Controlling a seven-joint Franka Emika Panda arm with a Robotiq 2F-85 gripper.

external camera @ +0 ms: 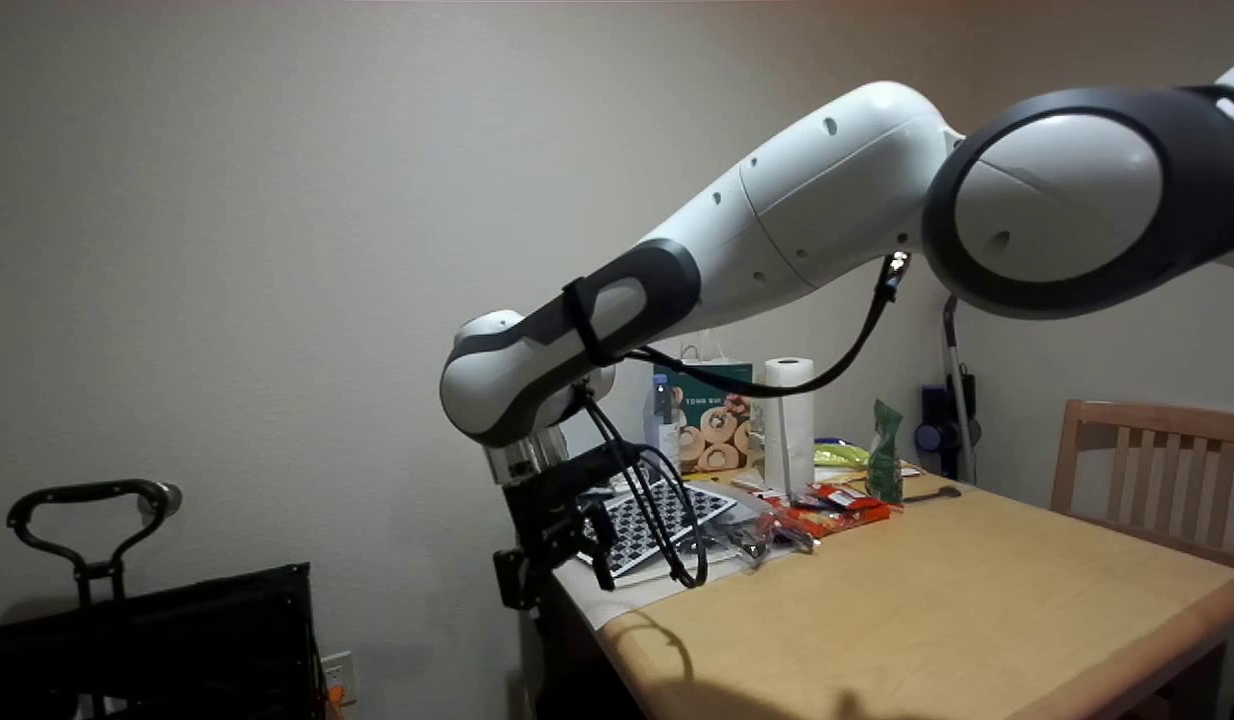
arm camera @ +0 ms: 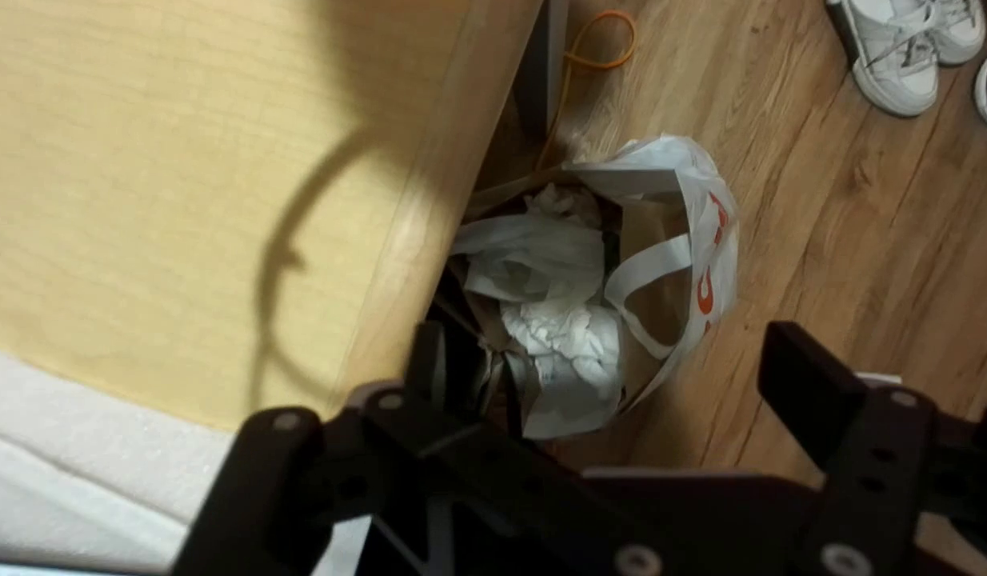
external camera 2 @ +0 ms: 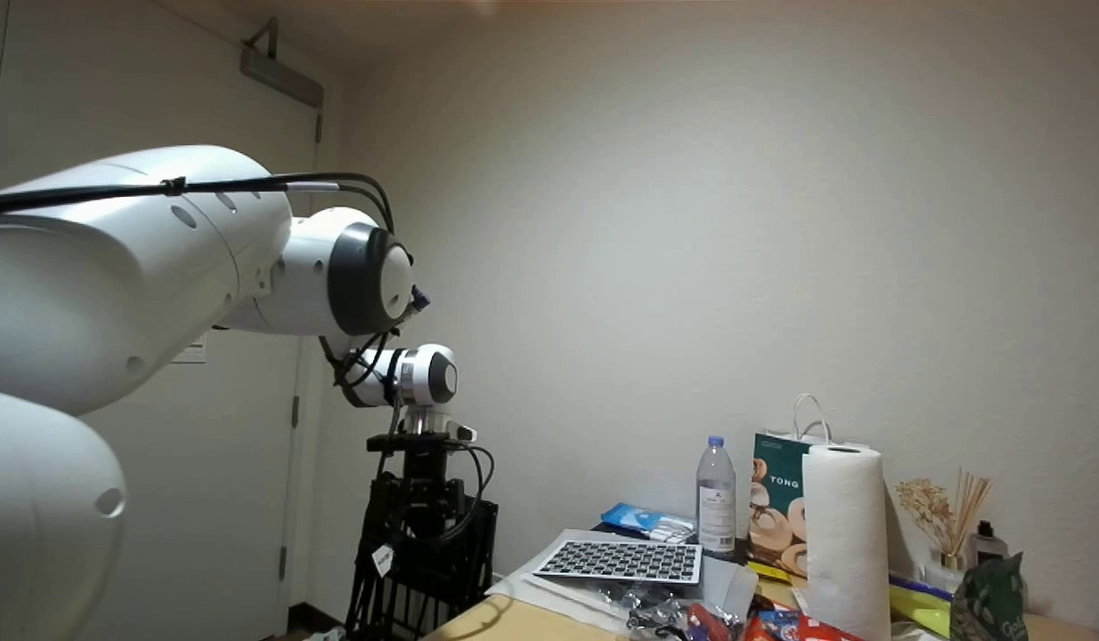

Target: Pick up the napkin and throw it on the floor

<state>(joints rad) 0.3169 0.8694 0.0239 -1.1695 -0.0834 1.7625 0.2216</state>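
My gripper is open in the wrist view, with its two fingers wide apart and nothing between them. In an exterior view the gripper hangs beside the table's end, pointing down. Below it in the wrist view, a white bag stands on the wooden floor. A white crumpled napkin lies inside the bag among other crumpled white papers. I cannot tell whether it touches the bag's walls. In an exterior view the dark gripper blends into the black cart behind it.
The table bears a chequered board, a paper-towel roll, a bottle, a paper bag and red packets. The table edge lies close to the gripper. White shoes stand on the floor. A black cart stands nearby.
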